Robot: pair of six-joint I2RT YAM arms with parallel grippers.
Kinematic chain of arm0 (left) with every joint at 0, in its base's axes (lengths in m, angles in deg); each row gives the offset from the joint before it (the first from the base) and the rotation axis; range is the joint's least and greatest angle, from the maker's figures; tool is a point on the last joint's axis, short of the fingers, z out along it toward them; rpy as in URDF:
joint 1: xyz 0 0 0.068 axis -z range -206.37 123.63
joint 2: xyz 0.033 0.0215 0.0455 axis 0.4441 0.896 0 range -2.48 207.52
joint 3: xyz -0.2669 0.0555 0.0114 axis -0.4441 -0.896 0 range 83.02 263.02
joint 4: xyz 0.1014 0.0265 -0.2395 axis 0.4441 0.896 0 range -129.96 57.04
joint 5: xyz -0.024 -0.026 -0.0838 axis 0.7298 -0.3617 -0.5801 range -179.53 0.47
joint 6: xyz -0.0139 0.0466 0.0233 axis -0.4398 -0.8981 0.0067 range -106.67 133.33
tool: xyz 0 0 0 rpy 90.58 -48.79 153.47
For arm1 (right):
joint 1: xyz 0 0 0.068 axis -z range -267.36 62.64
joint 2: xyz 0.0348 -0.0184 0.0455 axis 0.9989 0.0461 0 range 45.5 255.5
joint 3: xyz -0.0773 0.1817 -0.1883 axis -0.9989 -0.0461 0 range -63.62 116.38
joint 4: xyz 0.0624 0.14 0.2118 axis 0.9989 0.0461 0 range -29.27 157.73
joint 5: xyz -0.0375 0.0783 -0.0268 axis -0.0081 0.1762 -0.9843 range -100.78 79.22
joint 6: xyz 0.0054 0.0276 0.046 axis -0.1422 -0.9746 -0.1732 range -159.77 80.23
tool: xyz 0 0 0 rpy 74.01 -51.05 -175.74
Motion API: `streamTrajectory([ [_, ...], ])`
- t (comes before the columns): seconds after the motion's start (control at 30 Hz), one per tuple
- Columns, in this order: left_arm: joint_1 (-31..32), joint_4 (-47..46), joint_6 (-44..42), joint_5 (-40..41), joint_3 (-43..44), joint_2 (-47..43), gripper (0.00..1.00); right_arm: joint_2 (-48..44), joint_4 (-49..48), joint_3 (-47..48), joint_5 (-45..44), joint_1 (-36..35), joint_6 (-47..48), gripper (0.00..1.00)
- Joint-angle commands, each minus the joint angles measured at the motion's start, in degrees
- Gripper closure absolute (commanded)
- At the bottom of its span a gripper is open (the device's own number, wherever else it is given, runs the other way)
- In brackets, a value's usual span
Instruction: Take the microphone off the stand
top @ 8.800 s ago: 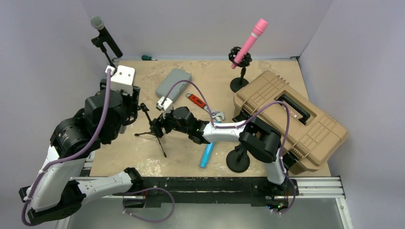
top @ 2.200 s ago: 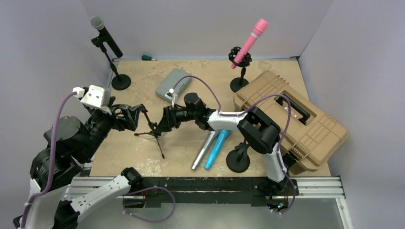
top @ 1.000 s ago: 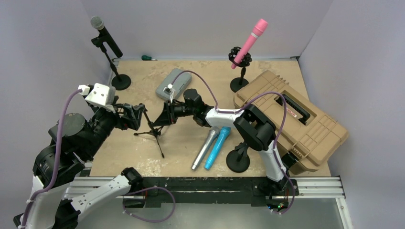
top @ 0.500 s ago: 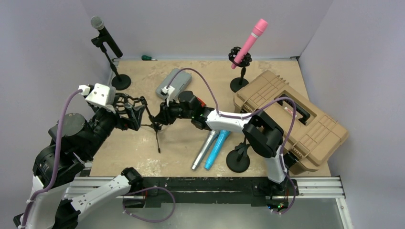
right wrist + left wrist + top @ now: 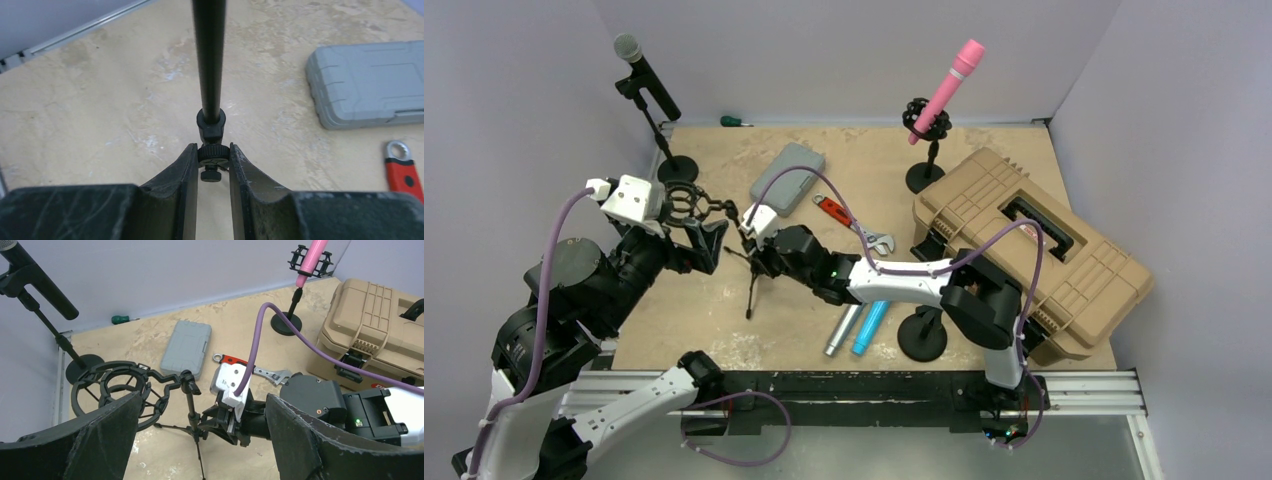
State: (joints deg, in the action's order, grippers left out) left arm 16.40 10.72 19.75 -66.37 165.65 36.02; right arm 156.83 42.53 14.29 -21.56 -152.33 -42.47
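A black tripod stand (image 5: pixel 751 268) with an empty shock-mount ring (image 5: pixel 682 200) stands left of centre. My right gripper (image 5: pixel 212 155) is shut on the knurled hub at the foot of its pole (image 5: pixel 210 60). My left gripper (image 5: pixel 200 440) hangs open just above and left of the stand, and its fingers touch nothing. A silver microphone (image 5: pixel 842 330) and a blue one (image 5: pixel 871 327) lie side by side on the table, partly under my right arm. A black microphone (image 5: pixel 646 75) sits in a clip stand at the back left. A pink microphone (image 5: pixel 944 90) sits in a stand at the back.
A tan toolbox (image 5: pixel 1034 250) fills the right side. A grey case (image 5: pixel 786 175) and a red-handled wrench (image 5: pixel 849 222) lie behind my right arm. A green screwdriver (image 5: pixel 734 121) rests by the back wall, and a round-based black stand (image 5: pixel 922 335) is at the front.
My right arm has turned a little with the stand still in its grip. The shock-mount ring has tipped back and now shows beside my left gripper, which has stayed put.
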Motion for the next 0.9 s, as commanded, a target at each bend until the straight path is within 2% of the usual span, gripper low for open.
streamTrajectory([
  [0.0,-0.21,-1.47,0.62,-0.57,0.69,-0.38,0.08,-2.86,-2.27,-1.50,-12.85,-1.37,7.70,1.00],
  [0.13,-0.31,-1.39,0.71,-0.48,0.68,-0.44,0.08,-2.41,-3.26,-1.09,-15.80,-2.67,10.48,1.00],
  [0.27,-0.29,-1.30,0.78,-0.40,0.76,-0.39,0.08,-2.57,-3.42,-1.07,-14.35,-2.80,9.95,0.99],
  [0.47,-0.26,-1.21,0.95,-0.44,0.60,-0.38,0.08,-4.93,-2.44,-1.66,-8.33,-2.59,4.61,0.77],
  [0.57,-0.23,-1.31,0.97,-0.48,0.51,-0.36,0.08,-6.47,-0.76,-1.41,-5.20,-1.74,-0.10,0.62],
  [0.7,-0.23,-1.25,0.88,-0.51,0.50,-0.51,0.08,-9.25,0.08,-3.05,5.94,2.66,-9.49,0.45],
  [0.87,-0.27,-1.36,0.97,-0.56,0.13,-0.79,0.08,-10.14,-3.96,-6.87,25.58,11.05,-25.29,0.41],
])
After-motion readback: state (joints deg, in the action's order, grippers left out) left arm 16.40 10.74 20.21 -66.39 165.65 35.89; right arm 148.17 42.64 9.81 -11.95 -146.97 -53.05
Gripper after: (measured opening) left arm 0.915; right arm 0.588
